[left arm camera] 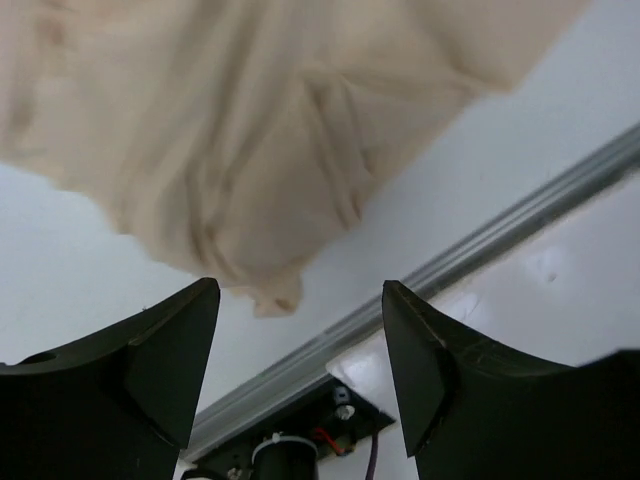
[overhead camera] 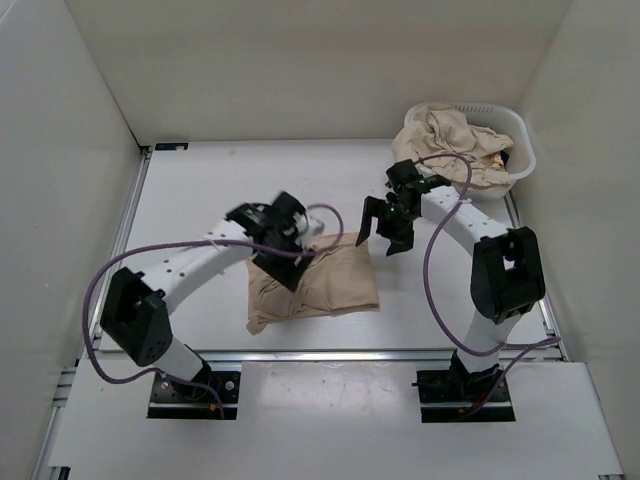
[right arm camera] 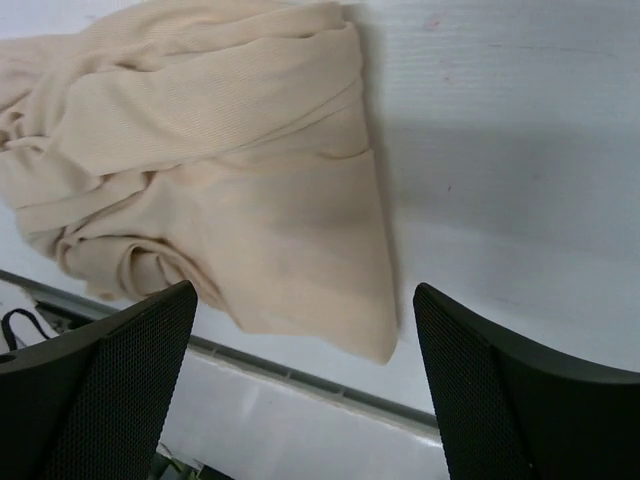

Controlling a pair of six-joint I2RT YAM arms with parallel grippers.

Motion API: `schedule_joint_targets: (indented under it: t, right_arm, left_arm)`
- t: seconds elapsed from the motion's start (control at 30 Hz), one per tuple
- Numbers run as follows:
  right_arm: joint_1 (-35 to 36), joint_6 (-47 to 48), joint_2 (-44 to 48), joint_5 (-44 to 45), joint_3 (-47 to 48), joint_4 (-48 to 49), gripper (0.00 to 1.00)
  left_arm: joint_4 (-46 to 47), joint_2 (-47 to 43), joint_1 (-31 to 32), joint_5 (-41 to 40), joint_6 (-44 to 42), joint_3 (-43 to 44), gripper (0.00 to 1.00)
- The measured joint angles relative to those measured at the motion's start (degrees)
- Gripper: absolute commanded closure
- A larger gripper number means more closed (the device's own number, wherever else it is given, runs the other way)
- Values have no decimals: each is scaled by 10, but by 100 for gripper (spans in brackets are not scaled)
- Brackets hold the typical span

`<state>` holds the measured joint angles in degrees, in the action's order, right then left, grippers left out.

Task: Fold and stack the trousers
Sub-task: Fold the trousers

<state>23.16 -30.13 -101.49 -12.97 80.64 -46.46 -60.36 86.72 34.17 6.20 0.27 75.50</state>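
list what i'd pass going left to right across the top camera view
left arm's black joint → folded trousers → right gripper → white laundry basket with unfolded trousers

The trousers (right arm camera: 220, 170) lie folded and creased on the white desk (right arm camera: 500, 150), filling the upper left, with one corner pointing down toward a metal rail (right arm camera: 300, 380). The tool (right arm camera: 303, 292) hangs above them, its dark fingers (right arm camera: 120, 380) spread wide with nothing between them.
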Motion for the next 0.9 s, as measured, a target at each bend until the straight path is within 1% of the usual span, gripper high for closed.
schedule_joint_targets:
  t: [0.07,0.13,0.17,0.23,0.3,0.43,0.53,0.6,0.63,0.67,0.7,0.73,0.77,0.8,0.83,0.87,0.9]
  right_arm:
    - [-9,-1,-5,-3,-32,25,7]
    - [-22,-11,-5,-19,-78,52,7]
    - [-31,-19,-6,-28,-106,70,7]
    - [-44,-35,-11,-44,-150,94,7]
    - [-48,-52,-16,-56,-176,107,7]
    - [-35,-69,-16,-66,-180,127,8]
    - [-27,-79,-16,-69,-185,143,8]
    - [-25,-87,-12,-71,-191,150,12]
    - [-25,-90,-11,-71,-194,152,20]
    - [-25,-92,-10,-71,-197,155,25]
    - [-24,-96,-10,-70,-201,157,31]
    - [-24,-99,-10,-72,-205,158,44]
    - [-24,-99,-10,-70,-208,159,54]
    - [-22,-101,-11,-71,-213,163,65]
    - [-21,-102,-13,-72,-217,162,74]
    - [-19,-103,-14,-69,-220,163,88]
    - [-17,-103,-16,-68,-223,162,94]
  left_arm:
    - [7,17,71,-23,-1,-41,22]
    - [16,45,107,-52,-3,-64,23]
    - [23,60,115,-69,-3,-70,25]
    - [42,84,127,-106,-2,-73,25]
    - [62,101,134,-136,-3,-76,26]
    - [90,123,143,-175,-3,-84,26]
    - [100,138,151,-180,-3,-86,26]
    - [103,142,160,-179,-3,-88,28]
    - [106,142,164,-179,-3,-90,30]
    - [107,142,168,-178,-3,-92,44]
    - [111,142,171,-178,-1,-95,54]
    - [112,142,173,-177,-2,-99,63]
    - [113,142,175,-176,-2,-105,83]
    - [112,142,176,-175,-3,-111,86]
    - [110,141,176,-176,-3,-116,86]
    - [107,138,176,-176,-3,-122,86]
    - [103,133,176,-177,-4,-126,86]
